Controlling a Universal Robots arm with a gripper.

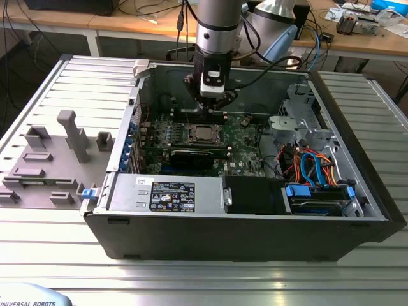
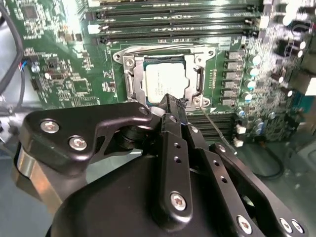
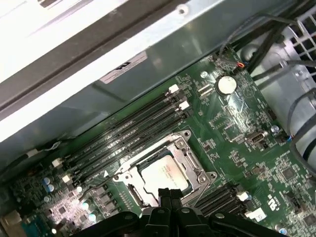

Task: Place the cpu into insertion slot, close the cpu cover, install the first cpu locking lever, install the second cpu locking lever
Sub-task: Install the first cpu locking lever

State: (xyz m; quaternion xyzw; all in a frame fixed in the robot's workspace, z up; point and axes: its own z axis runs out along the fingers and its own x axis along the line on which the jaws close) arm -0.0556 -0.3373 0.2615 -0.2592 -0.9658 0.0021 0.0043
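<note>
Evidently we are at the lever steps: the cpu (image 2: pixel 165 81) lies in the insertion slot (image 2: pixel 168 49) just ahead of our hand (image 2: pixel 170 102), with the cpu cover (image 2: pixel 200 79) seemingly down around it. The hand's fingers are pressed together, empty, beside a thin wire lever (image 2: pixel 211 123); catching that calls for fine aim.

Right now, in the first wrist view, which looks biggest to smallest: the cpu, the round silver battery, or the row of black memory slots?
1. the row of black memory slots
2. the cpu, though it sits nearer the camera
3. the round silver battery, clearly smallest
</note>
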